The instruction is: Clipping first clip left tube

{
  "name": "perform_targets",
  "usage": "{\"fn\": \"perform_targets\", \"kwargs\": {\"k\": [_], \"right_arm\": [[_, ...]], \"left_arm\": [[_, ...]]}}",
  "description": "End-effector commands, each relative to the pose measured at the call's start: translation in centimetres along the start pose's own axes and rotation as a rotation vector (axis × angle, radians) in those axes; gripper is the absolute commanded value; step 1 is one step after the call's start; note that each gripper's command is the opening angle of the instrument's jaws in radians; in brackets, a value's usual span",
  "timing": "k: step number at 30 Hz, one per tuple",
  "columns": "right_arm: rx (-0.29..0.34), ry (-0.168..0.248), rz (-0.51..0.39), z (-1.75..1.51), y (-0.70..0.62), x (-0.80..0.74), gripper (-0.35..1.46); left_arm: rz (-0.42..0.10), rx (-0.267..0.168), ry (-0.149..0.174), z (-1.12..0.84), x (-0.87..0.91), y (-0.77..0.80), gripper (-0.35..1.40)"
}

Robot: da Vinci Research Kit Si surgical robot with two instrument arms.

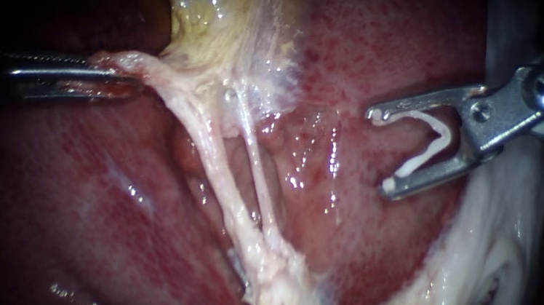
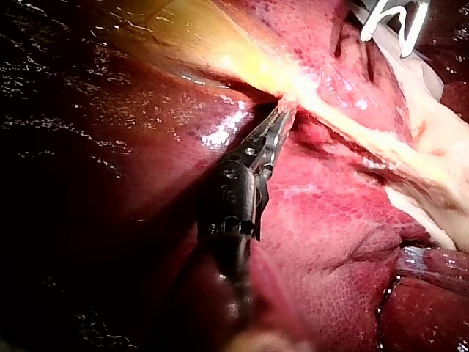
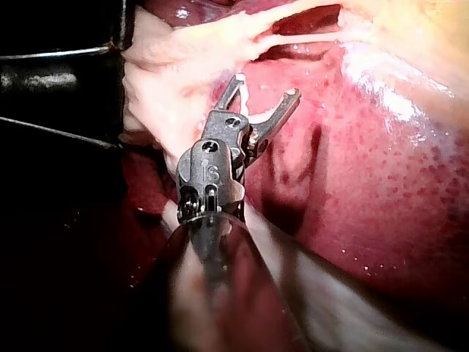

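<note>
Right instrument (image 1: pixel 381 150), one of two, entering from the right edge of the endoscope view, shaft slanting down toward mid-frame, jaws pointing left. Jaws spread wide in a fork, with one white clip (image 1: pixel 436 140) seated between them, touching both and bent open like them. Jaw tips over red liver (image 1: pixel 377 31), to the right of the tubes. From its own wrist camera, the same right instrument (image 3: pixel 264 88) seen from behind, white clip (image 3: pixel 254 110) deep in the fork, pale strands ahead of the tips.

Left instrument (image 1: pixel 112 79) coming in level from the upper left, slim jaws closed on a fold of pale tissue (image 1: pixel 139 64) below the yellowish gallbladder (image 1: pixel 218 6), the fold drawn taut. In the left wrist camera, left instrument (image 2: pixel 282 117) clamped on that same pale band.

Two tubes at frame centre, running from the gallbladder down to a shared pale stalk at bottom centre. Left tube (image 1: pixel 219 168) thicker, right tube (image 1: pixel 256 170) thinner and just beside it. Left tube bare, well apart from the clip.
</note>
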Motion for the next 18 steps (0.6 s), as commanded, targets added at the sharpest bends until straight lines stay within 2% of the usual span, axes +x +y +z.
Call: {"fn": "perform_targets", "kwargs": {"k": [1, 4, 10, 15, 18], "right_arm": [[0.008, 0.0, 0.014, 0.05, -0.02, 0.02, 0.5], [0.026, 0.015, 0.052, 0.28, -0.1, 0.09, 0.5], [0.057, 0.088, 0.143, 0.83, -0.24, 0.15, 0.5], [0.062, 0.108, 0.192, 1.22, -0.24, 0.11, 0.5], [0.06, 0.133, 0.228, 1.41, -0.19, 0.06, 0.5]], "left_arm": [[0.002, 0.002, 0.0, 0.02, -0.02, -0.02, -0.35], [0.003, 0.002, 0.0, 0.04, -0.05, -0.04, -0.35], [0.004, 0.002, 0.0, 0.04, -0.05, -0.06, -0.35], [0.004, 0.002, 0.0, 0.04, -0.05, -0.06, -0.35], [0.004, 0.002, 0.0, 0.04, -0.05, -0.06, -0.35]]}}
